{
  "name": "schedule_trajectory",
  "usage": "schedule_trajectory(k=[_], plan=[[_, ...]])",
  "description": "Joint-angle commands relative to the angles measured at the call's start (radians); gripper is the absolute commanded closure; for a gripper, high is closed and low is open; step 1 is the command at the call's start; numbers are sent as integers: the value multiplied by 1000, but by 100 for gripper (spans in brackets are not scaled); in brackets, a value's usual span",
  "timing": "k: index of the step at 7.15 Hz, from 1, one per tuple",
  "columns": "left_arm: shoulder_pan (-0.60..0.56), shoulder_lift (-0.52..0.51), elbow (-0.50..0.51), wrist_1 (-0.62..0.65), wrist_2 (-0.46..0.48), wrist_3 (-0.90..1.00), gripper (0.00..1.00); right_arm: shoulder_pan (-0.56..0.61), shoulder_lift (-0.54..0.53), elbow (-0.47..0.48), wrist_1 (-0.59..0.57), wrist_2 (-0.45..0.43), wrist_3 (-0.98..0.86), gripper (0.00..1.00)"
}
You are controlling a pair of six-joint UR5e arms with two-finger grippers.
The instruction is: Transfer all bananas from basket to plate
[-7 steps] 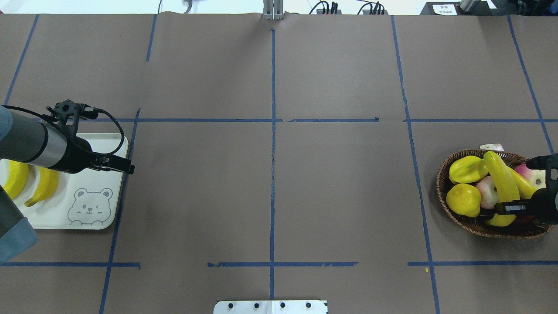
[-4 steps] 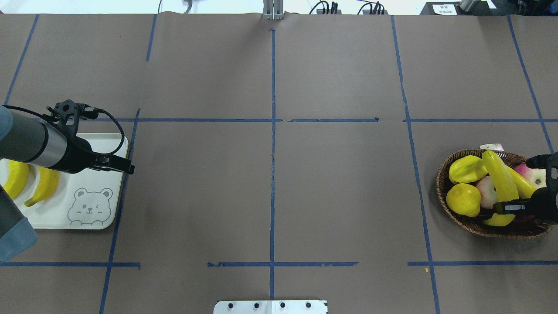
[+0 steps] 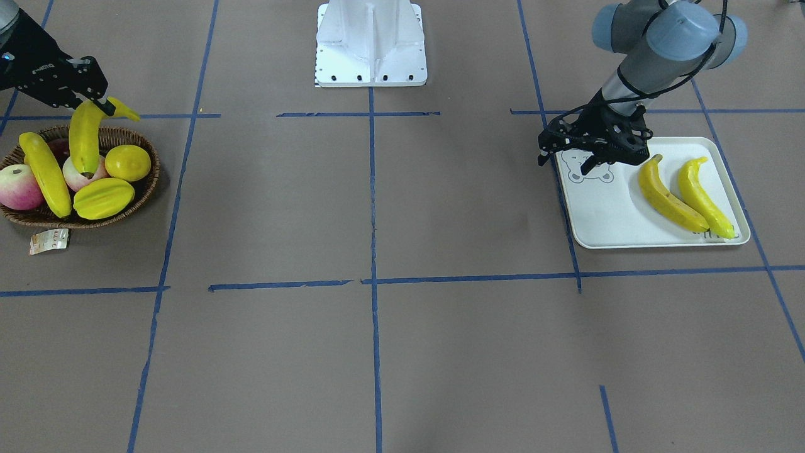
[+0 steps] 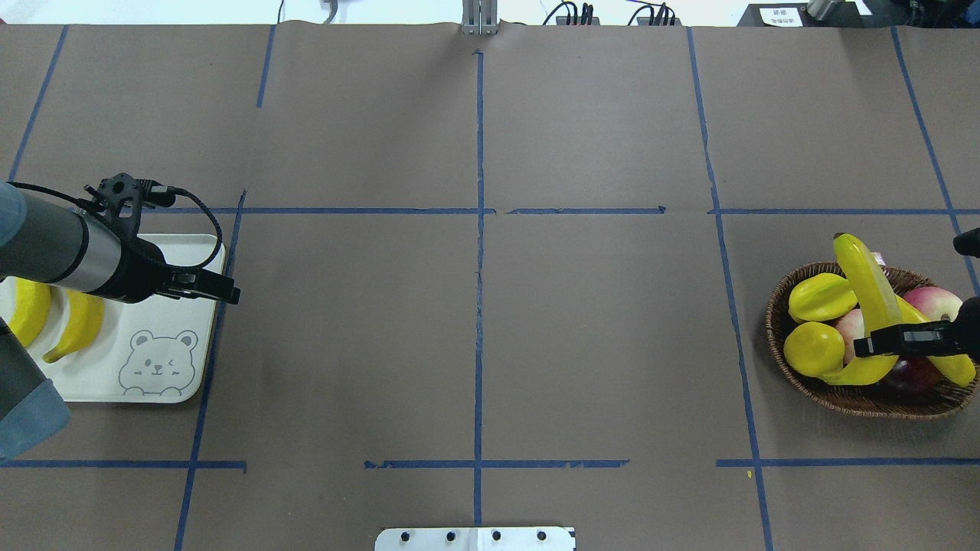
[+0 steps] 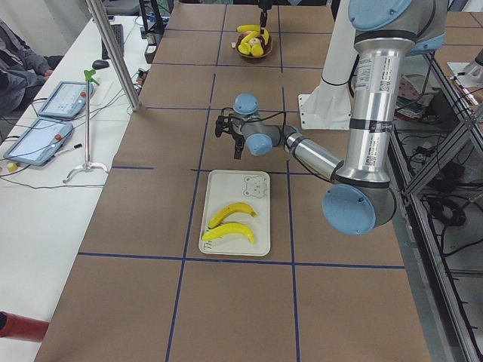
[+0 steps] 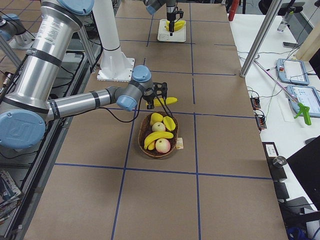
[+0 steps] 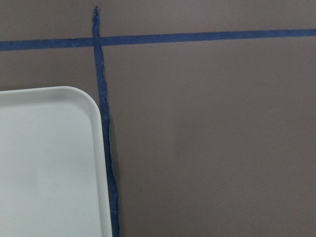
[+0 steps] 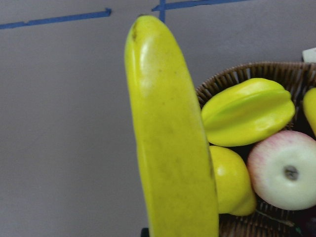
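My right gripper [image 4: 865, 348] [image 3: 104, 104] is shut on a long yellow banana [image 4: 861, 287] [image 3: 85, 138] [image 8: 173, 148], held tilted above the woven basket [image 4: 773, 321] [image 3: 151, 182]. A second banana [image 3: 45, 173] lies in the basket among other fruit. At the other end of the table, two bananas [image 4: 76, 325] [image 3: 670, 198] lie side by side on the cream bear-face plate [image 4: 115, 375] [image 3: 604, 220] [image 7: 49, 163]. My left gripper [image 4: 232, 295] [image 3: 564, 165] hovers open and empty over the plate's edge near the bear drawing.
The basket also holds a starfruit [image 4: 821, 297], a lemon [image 4: 813, 350] and apples [image 4: 934, 301]. A paper tag [image 3: 48, 241] lies beside the basket. Blue tape lines cross the brown table. The robot base plate [image 4: 475, 538] sits at the near edge.
The right gripper has lifted the banana up out of the basket, so its far tip now reaches past the rim. The left arm has barely moved.
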Motion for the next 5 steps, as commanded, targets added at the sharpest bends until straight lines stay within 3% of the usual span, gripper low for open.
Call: schedule_trajectory(k=[1, 3, 5], plan=[[0, -86, -3, -2, -3, -115, 0, -10, 168, -67, 3, 44, 36, 92], [9, -163, -2, -1, -1, -192, 0, -79, 318, -90, 1, 29, 206, 91], [15, -250, 8, -11, -1, -303, 0, -197, 426, -95, 3, -104, 327, 90]])
